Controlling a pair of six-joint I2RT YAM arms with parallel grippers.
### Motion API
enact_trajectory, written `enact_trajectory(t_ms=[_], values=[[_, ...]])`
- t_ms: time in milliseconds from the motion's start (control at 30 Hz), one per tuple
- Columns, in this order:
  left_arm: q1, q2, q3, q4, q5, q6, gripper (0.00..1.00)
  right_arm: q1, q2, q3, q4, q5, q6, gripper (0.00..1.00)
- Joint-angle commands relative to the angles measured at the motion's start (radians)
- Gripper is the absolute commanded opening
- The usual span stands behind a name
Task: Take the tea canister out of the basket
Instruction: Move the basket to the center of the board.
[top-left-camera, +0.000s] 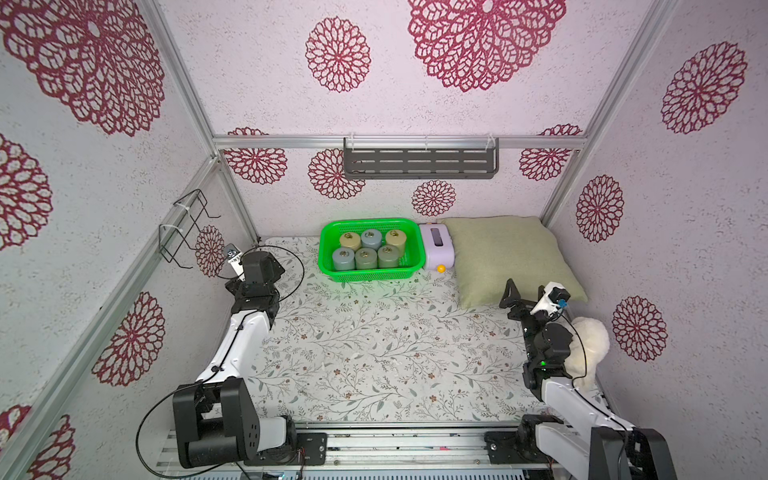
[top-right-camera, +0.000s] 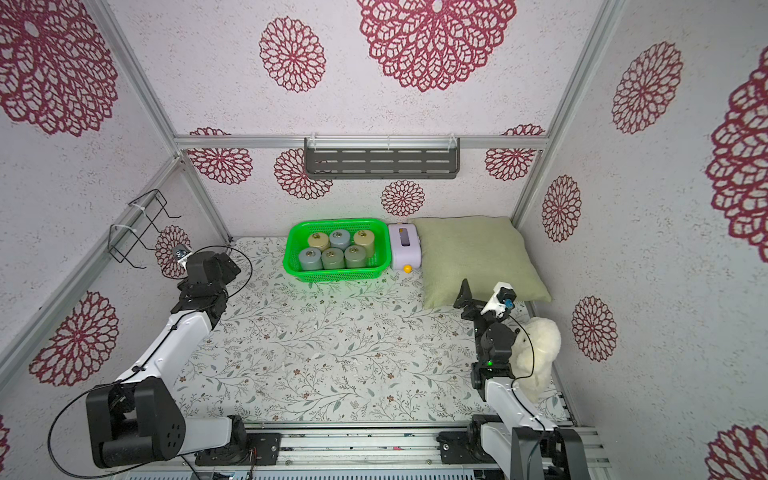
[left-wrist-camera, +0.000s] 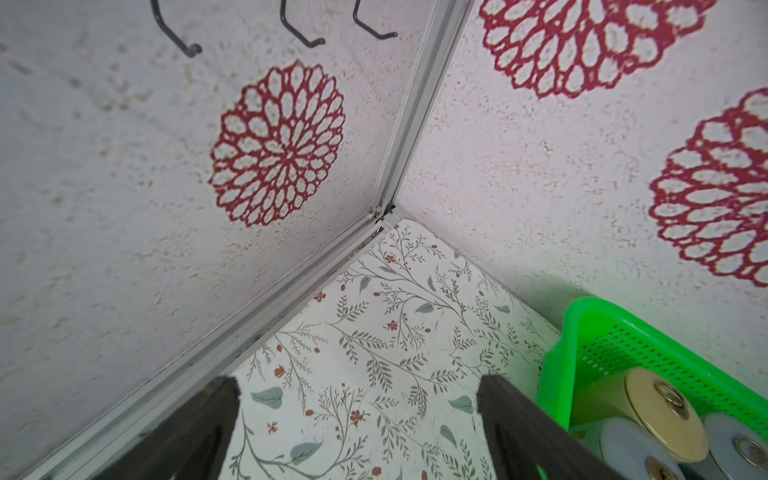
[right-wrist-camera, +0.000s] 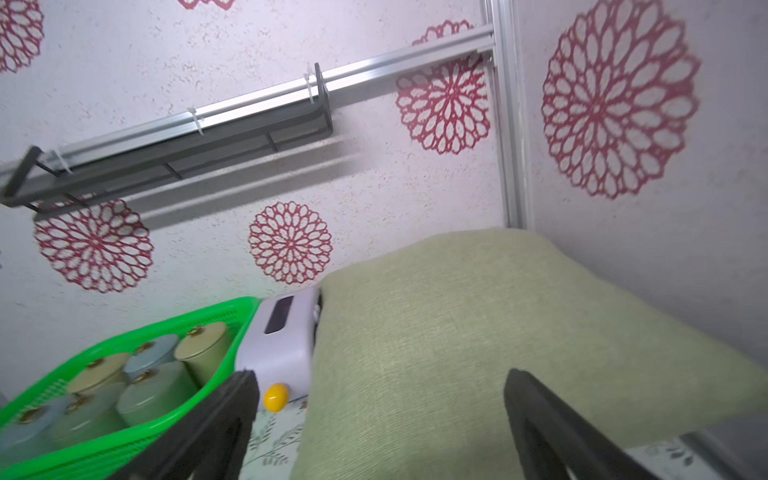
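Near: a plush toy (top-left-camera: 594, 336) half hidden behind the right arm; the left gripper (left-wrist-camera: 357, 390) and right gripper (right-wrist-camera: 382, 380), fingers cut off in the wrist views, both spread wide and empty. Far: six tea canisters (top-left-camera: 365, 258) stand upright in the basket (top-left-camera: 365, 276) at the back wall, a lilac box (top-left-camera: 436, 249) and pillow (top-left-camera: 511, 257) alongside; the basket lies near the left gripper, farther from the right.

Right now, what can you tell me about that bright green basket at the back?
The basket is bright green plastic, rectangular with rounded corners, a rolled rim and perforated mesh walls. It sits flat on the floral table close to the back wall. Six lidded canisters stand upright inside, in two rows of three. A lilac box stands against one short side. Nothing else touches it.
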Motion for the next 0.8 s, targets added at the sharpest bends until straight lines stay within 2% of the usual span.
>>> enact_trajectory(t_ms=[0, 100, 167, 333, 500, 567, 700, 767], values=[[0.008, -0.002, 0.008, -0.133, 0.075, -0.064, 0.97, -0.009, 0.006, 0.084, -0.199, -0.126, 0.217, 0.99], [0.008, -0.017, 0.005, -0.101, 0.178, -0.059, 0.97, -0.004, 0.062, 0.183, -0.267, -0.321, 0.207, 0.99], [0.007, -0.014, 0.017, -0.084, 0.263, -0.06, 0.97, 0.017, 0.105, 0.255, -0.348, -0.347, 0.178, 0.99], [-0.001, 0.061, 0.087, -0.113, 0.411, -0.077, 0.97, 0.148, 0.207, 0.427, -0.574, -0.264, 0.034, 0.99], [-0.022, 0.157, 0.144, -0.127, 0.465, -0.044, 0.97, 0.253, 0.33, 0.544, -0.689, -0.19, -0.019, 0.99], [-0.027, 0.201, 0.175, -0.146, 0.49, -0.017, 0.97, 0.279, 0.374, 0.587, -0.74, -0.145, -0.011, 0.99], [-0.032, 0.306, 0.263, -0.213, 0.542, 0.028, 0.97, 0.285, 0.444, 0.651, -0.797, -0.179, -0.024, 0.99], [-0.032, 0.339, 0.293, -0.237, 0.555, 0.04, 0.97, 0.286, 0.456, 0.677, -0.819, -0.095, 0.084, 0.99]])
